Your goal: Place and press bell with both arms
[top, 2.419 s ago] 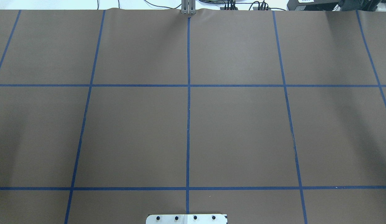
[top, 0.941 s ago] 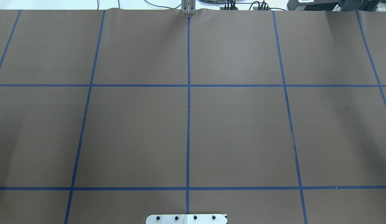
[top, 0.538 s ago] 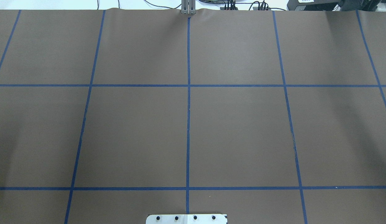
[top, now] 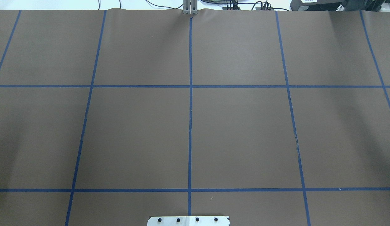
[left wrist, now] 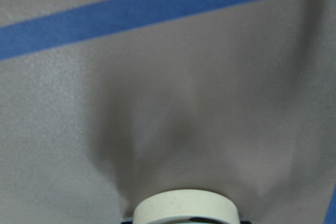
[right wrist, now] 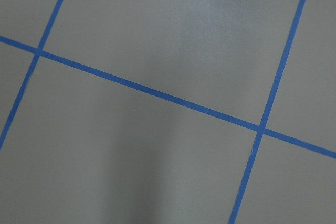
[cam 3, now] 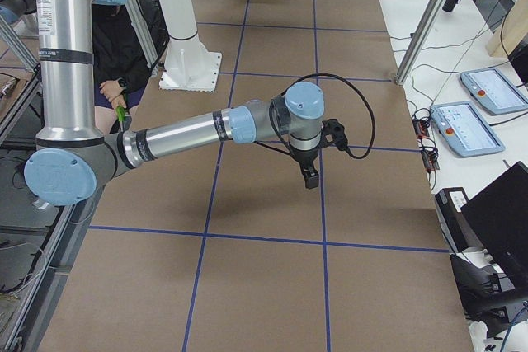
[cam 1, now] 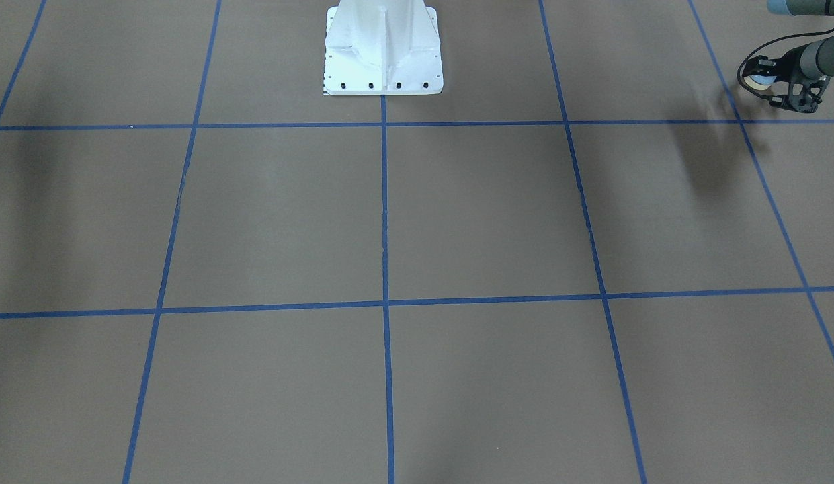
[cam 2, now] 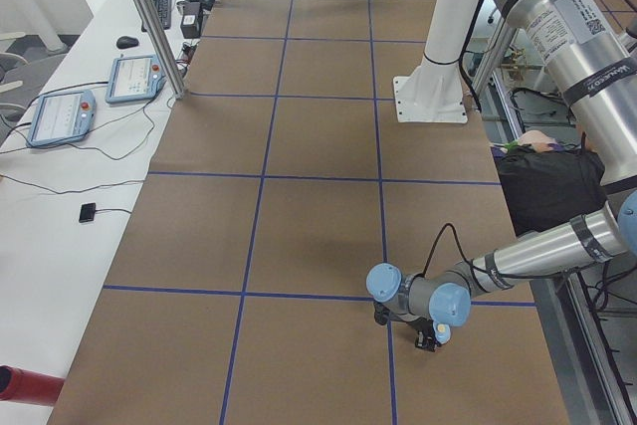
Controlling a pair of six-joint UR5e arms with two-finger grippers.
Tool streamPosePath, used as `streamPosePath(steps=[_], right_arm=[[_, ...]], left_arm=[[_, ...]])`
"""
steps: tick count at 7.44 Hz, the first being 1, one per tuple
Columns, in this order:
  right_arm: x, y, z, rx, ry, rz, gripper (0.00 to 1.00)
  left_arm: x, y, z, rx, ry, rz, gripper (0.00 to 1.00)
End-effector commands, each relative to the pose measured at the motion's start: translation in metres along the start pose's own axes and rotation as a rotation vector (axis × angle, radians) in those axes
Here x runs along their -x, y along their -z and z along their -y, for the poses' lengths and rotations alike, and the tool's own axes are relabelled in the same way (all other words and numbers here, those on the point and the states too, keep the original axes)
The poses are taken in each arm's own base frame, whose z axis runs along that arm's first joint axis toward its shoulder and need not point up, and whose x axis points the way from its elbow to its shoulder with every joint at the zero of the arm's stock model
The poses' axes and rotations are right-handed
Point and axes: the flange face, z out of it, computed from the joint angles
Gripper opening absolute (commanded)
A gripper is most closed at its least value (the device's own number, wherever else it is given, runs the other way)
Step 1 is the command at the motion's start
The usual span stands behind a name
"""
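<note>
**Inspector:** Any change against the earlier overhead pictures?

**Examiner:** None that I can make out. The overhead view shows the same brown mat point(top: 245, 135), blue tape point(top: 190, 125) grid and white base point(top: 188, 220) as before.

**Inspector:** Left gripper?

**Examiner:** The left gripper point(cam 1: 769, 87) is closed round the bell point(cam 1: 758, 82). Its wrist view shows the bell's cream rim centred at the bottom edge. The mat lies close below, and a tape line runs beyond it. Whether the bell touches the mat I cannot tell.

**Inspector:** Location of the bell?

**Examiner:** At the mat's end on the robot's left, near a tape crossing.

**Inspector:** Pose of that arm?

**Examiner:** The left arm point(cam 2: 537, 256) comes in low from the robot's side with its forearm close to level. The wrist is bent and the gripper points down at the mat.

**Inspector:** The other side?

**Examiner:** The right arm point(cam 3: 181, 133) is stretched nearly level over the mat, with a black cable looping off the wrist. The wrist is turned so that the right gripper point(cam 3: 309, 179) points straight down, above the mat and beside a tape line. It shows only in the side view, and it is wide open. Its wrist view gives mat and tape only.

**Inspector:** Spacing?

**Examiner:** The two grippers are well apart, toward opposite ends of the mat.
</note>
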Motion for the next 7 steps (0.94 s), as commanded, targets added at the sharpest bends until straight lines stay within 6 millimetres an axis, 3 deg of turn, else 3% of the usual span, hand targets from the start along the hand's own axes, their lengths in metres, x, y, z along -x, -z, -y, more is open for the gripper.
streamPosePath(steps=[1, 4, 7], right_arm=[[0.0, 0.0, 0.0, -0.001, 0.002, -0.002, 1.0], [0.0, -0.001, 0.001, 0.0, 0.003, -0.003, 1.0], [-0.001, -0.001, 0.0, 0.001, 0.0, -0.002, 1.0]], left_arm=[[-0.044, 0.039, -0.009, -0.065, 0.025, -0.018, 0.05], [-0.133, 0.11, 0.023, -0.199, 0.086, -0.082, 0.04], [-0.205, 0.162, 0.082, -0.295, 0.119, -0.162, 0.0]])
